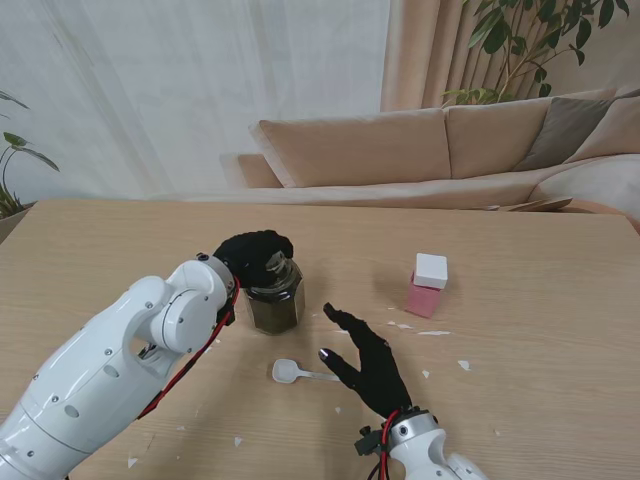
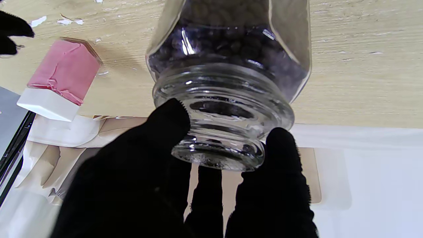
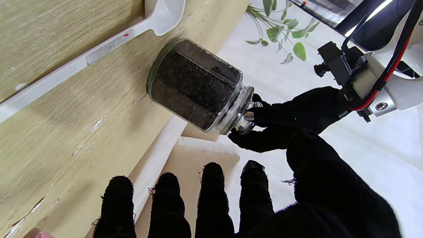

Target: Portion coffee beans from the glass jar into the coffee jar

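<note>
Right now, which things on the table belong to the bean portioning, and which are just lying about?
In the job:
glass jar of beans, left hand closed on its lid
white spoon
pink jar with white lid, probably the coffee jar
right hand, open, holding nothing

Lying about:
white flecks on the table

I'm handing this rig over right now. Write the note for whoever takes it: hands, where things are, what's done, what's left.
Left hand: closed around the lid of the glass jar, which stands on the table, full of beans. Its mouth looks covered in the left wrist view.
Right hand: open, holding nothing, fingers spread beside the white spoon.
The spoon lies on the table nearer to me than the glass jar, empty.
The pink coffee jar, white lid on, stands to the right, apart from both hands.
Done: glass jar's lid gripped.
Left: take the lid off the glass jar, pick up the spoon, open the coffee jar, portion the beans across.
</note>
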